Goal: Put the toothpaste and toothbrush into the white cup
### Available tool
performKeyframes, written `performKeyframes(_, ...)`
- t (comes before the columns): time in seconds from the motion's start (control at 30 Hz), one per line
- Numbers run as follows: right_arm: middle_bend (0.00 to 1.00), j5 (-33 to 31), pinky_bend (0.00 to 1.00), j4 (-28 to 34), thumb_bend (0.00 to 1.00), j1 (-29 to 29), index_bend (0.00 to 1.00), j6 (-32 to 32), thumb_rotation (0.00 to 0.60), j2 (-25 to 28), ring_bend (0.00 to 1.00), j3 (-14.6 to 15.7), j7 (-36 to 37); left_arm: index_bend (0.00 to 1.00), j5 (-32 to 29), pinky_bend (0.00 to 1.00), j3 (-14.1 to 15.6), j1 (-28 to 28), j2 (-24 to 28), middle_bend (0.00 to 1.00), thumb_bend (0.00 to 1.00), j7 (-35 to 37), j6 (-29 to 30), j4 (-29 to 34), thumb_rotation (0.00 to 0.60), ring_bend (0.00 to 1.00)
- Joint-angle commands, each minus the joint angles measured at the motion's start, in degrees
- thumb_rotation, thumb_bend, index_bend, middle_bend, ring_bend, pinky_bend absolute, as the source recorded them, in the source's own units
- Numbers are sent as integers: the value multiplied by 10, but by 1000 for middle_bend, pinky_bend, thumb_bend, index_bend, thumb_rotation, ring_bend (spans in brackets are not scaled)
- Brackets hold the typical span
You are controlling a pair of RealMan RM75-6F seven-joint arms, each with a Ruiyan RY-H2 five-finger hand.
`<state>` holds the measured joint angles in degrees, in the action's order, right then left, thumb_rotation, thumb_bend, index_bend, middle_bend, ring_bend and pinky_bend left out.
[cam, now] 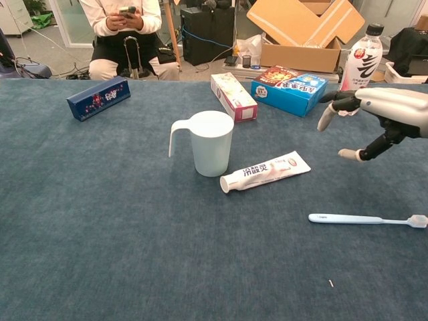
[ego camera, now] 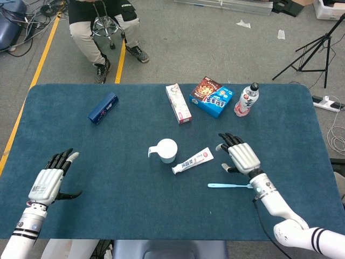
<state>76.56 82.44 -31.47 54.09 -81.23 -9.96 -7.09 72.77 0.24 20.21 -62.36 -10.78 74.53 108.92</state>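
one cup (ego camera: 167, 149), one toothpaste (ego camera: 192, 161), one toothbrush (ego camera: 230, 186), three boxes (ego camera: 103, 108)

Right silver hand (ego camera: 241, 156) w/ black fingers (cam: 342, 100) is held flat, fingers apart, holding nothing. Left silver hand (ego camera: 48, 182) is the same, w/ thumb out to the side of its fingers.

Right hand (ego camera: 241, 156), fingers spread, seemingly hovers between toothpaste (ego camera: 192, 160) and toothbrush (ego camera: 230, 186), white cup (ego camera: 166, 150) upright nearby

Open bench around the cup, clutter along the far edge

Bare bench (ego camera: 124, 194) lies between the left hand (ego camera: 49, 181) and white cup (ego camera: 166, 150); the right hand (ego camera: 240, 155) hovers near the toothpaste (ego camera: 192, 160), above the toothbrush (ego camera: 230, 185). Boxes (ego camera: 211, 97) and bottle (ego camera: 246, 100) stand behind.
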Motion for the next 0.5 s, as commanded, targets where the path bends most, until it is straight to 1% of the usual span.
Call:
performKeyframes(0.03, 66, -12, 155, -14, 213, -12, 357, -11, 600, -18, 0, -4, 1, 8, 3, 0, -1, -4, 3, 0, 0, 5, -1, -2, 600, 0)
performKeyframes(0.2, 55, -22, 155, -37, 213, -28, 358, -24, 600, -47, 0, -4, 9, 11, 6, 0, -3, -9, 9, 0, 0, 12, -5, -3, 600, 0)
performKeyframes(0.5, 53, -21, 155, -72, 213, -52, 373, -37, 600, -88, 0, -2, 27, 12, 11, 0, -8, -16, 16, 0, 0, 20, -12, -3, 600, 0)
